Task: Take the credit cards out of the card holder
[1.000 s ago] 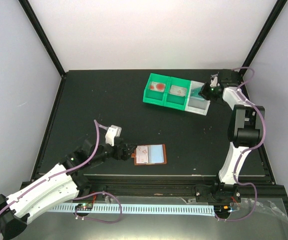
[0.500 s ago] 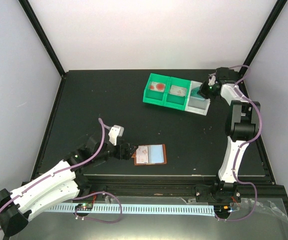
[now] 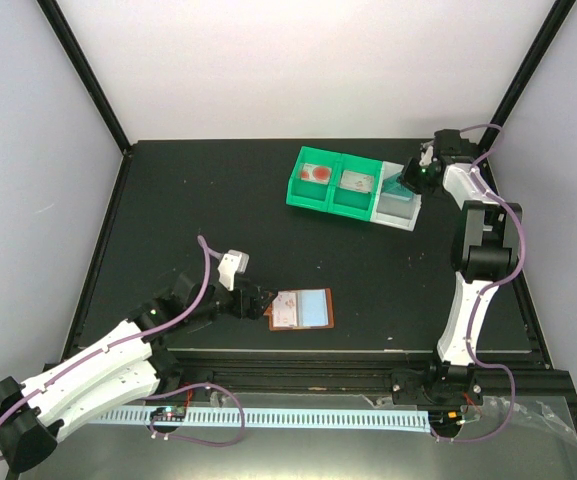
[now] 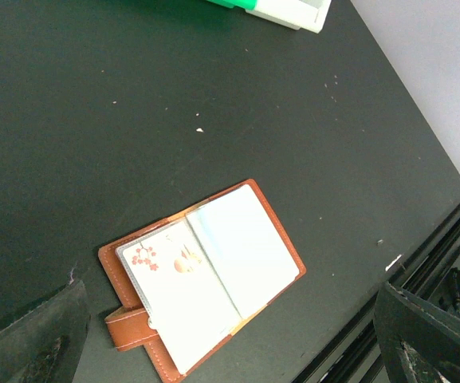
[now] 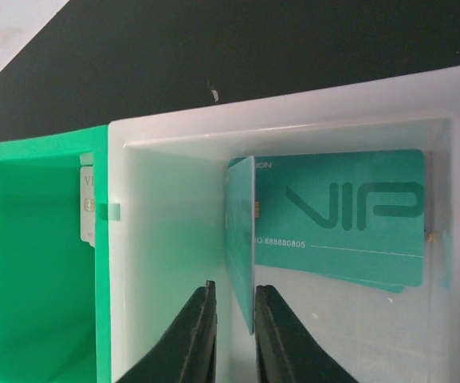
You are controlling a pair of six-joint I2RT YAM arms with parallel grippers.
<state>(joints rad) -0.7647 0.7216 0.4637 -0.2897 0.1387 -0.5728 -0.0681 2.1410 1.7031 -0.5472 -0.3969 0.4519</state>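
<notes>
Right gripper [image 5: 235,289] lowered into white bin [image 5: 166,239]. Jaws seen narrowly parted around teal card [image 5: 241,223] stood on edge between fingers; whether card is pinched or let go cannot be told. Second teal VIP card [image 5: 349,215] seen in same bin, behind it. Pale card [image 5: 88,207] noted in adjoining green bin [image 5: 38,263].

Left gripper [image 4: 226,319] spread wide, nothing held, just beside tab end of card holder [image 4: 126,329]. Card holder laid open on black table [image 4: 134,120], near front edge, well apart from bins. Floral pinkish-white card [image 4: 174,295] and pale blue card [image 4: 241,247] seated in its pockets.
</notes>
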